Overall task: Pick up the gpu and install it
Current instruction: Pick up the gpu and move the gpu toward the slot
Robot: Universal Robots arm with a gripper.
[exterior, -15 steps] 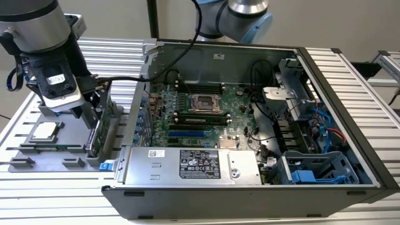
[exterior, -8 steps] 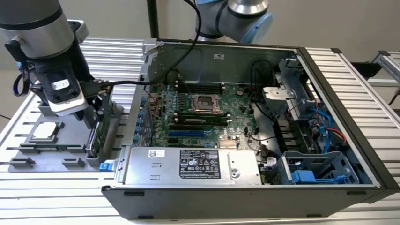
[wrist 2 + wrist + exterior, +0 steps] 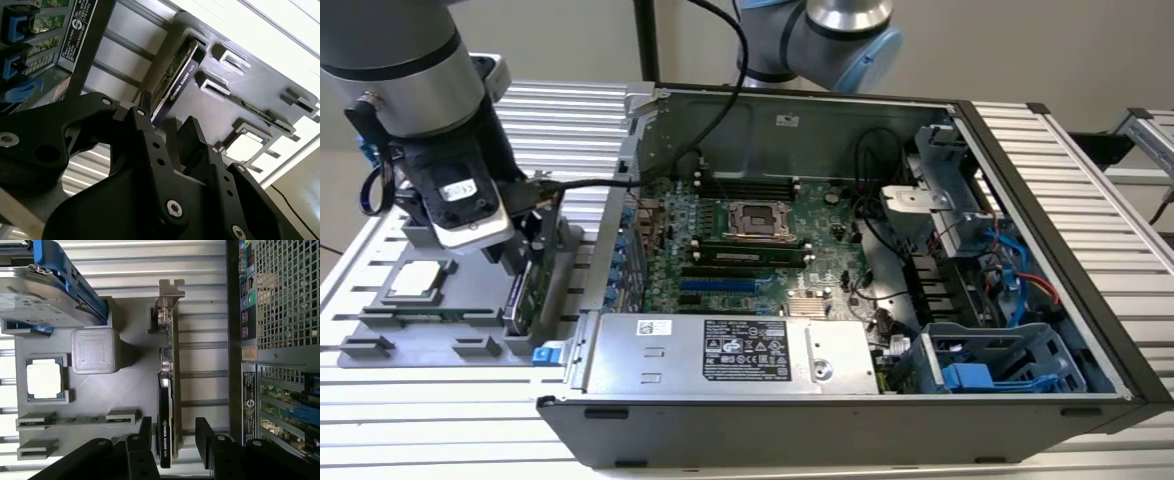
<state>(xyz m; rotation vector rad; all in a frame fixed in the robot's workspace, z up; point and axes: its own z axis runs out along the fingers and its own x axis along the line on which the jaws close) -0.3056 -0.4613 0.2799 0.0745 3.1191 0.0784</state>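
The gpu (image 3: 165, 390) stands on its long edge in a slot of the grey holder tray (image 3: 135, 390). Its black edge faces the camera and its silver end bracket (image 3: 168, 294) is at the far end. In the second wrist view the gpu (image 3: 178, 80) shows a green board face. My gripper (image 3: 175, 432) is open just above the card's near end, with one finger (image 3: 146, 429) on each side and a gap to the card. In the exterior view, my gripper (image 3: 518, 258) hangs over the gpu (image 3: 520, 300), on the exterior view's left of the open computer case (image 3: 1014, 200).
On the tray lie a silver hard drive with blue rails (image 3: 45, 295), a processor chip (image 3: 45, 380), a grey block (image 3: 95, 350) and a memory stick (image 3: 75, 419). The case holds the motherboard (image 3: 747, 240) and a power supply (image 3: 734, 350). Its perforated rear wall (image 3: 285, 290) is close beside the card.
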